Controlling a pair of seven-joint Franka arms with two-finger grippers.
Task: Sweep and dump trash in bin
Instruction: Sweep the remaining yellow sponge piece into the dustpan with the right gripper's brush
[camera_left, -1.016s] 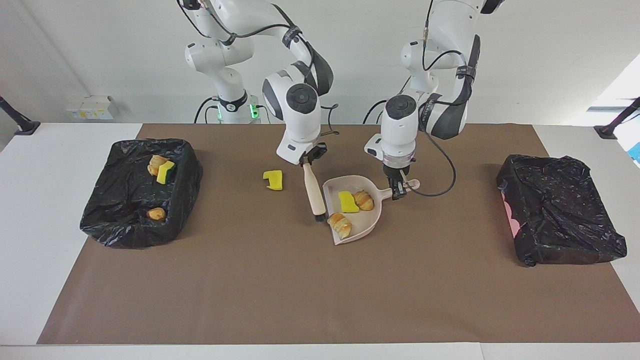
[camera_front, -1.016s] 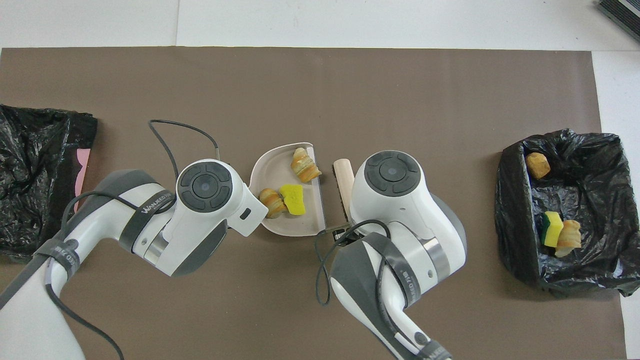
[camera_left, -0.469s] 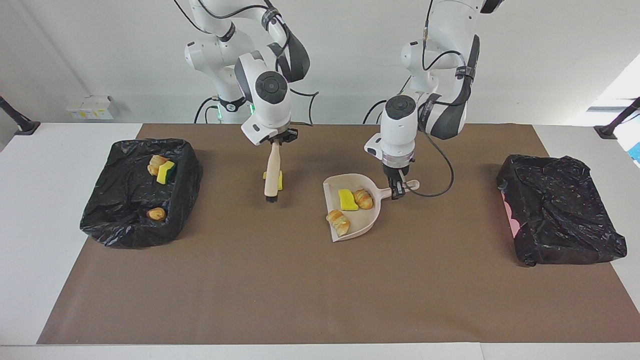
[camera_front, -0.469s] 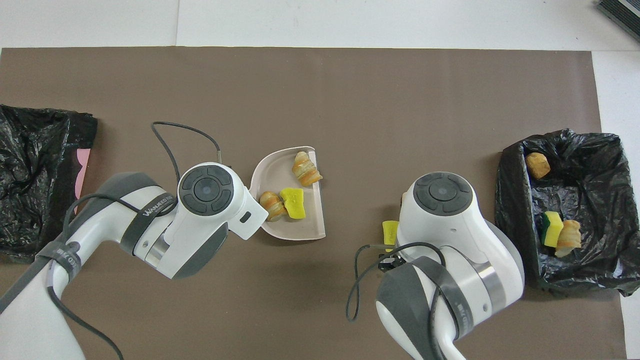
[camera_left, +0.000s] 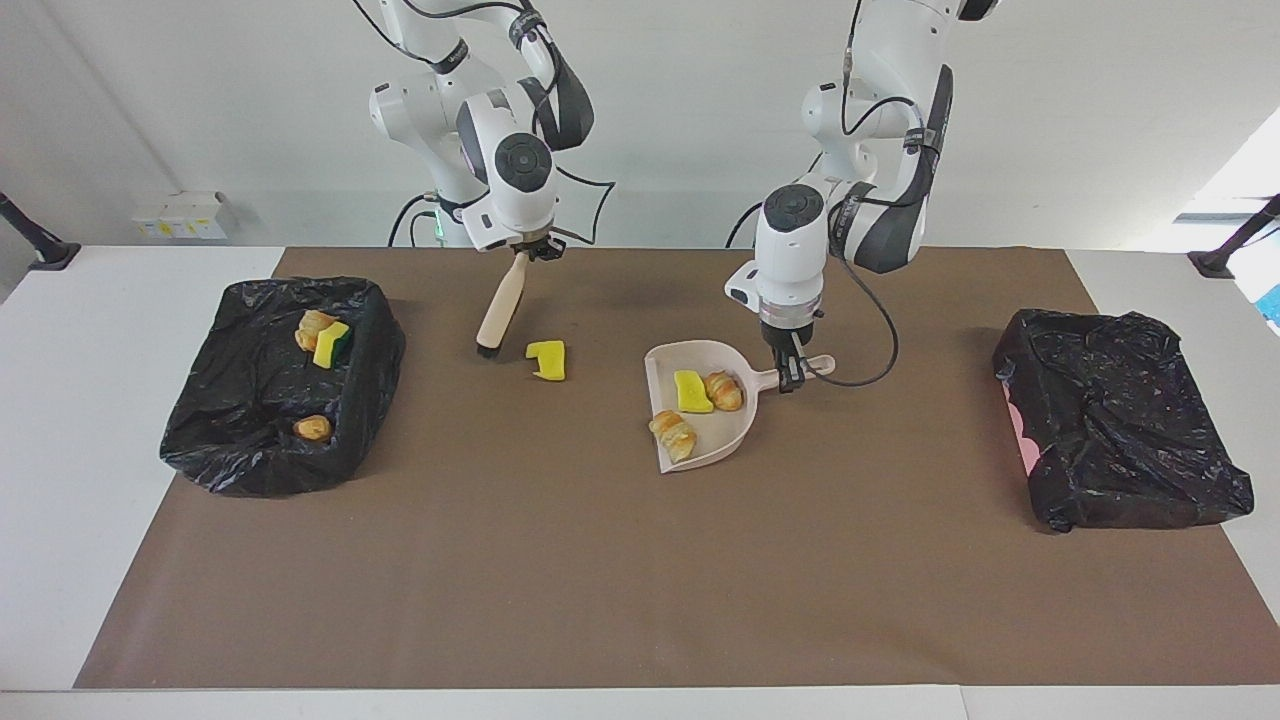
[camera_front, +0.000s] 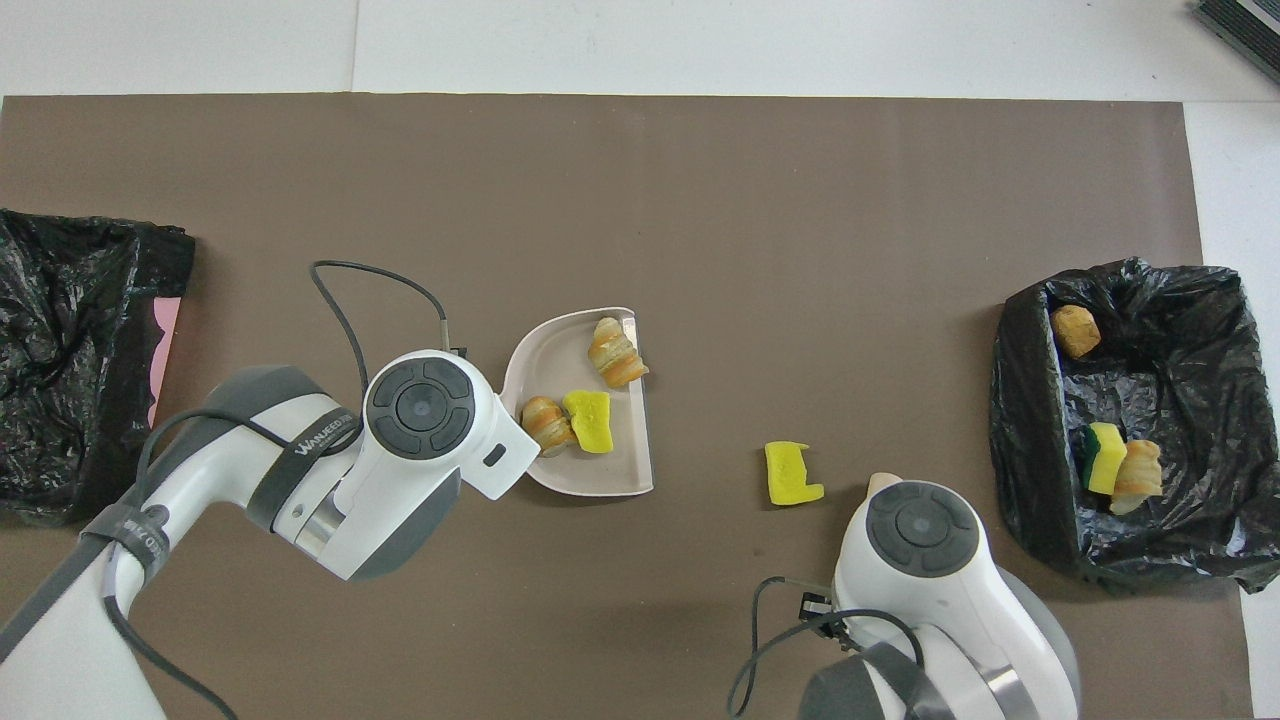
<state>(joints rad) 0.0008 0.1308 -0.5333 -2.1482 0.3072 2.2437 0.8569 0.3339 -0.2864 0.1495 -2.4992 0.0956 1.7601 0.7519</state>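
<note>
Now the beige black-bristled brush (camera_left: 499, 308), clenched in the right gripper (camera_left: 522, 256), is being swung back past the loose yellow sponge chunk (camera_left: 547, 359) on the brown mat for another sweep, while the beige plastic dustpan (camera_left: 730, 438), loaded with three trash pieces, is being held by its handle in the closed left gripper (camera_left: 788, 378).

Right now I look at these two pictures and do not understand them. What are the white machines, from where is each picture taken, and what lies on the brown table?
The white machines are two robot arms. One picture looks at them from across the table; the other looks steeply down from above their own end. The right gripper is shut on the handle of a brush, bristles down beside a loose yellow sponge piece. The left gripper is shut on the handle of a beige dustpan, which already holds a sponge piece and two toy croissants. A bin lined with a black bag, at the right arm's end, holds three more pieces. Another black bag lies at the left arm's end.
</note>
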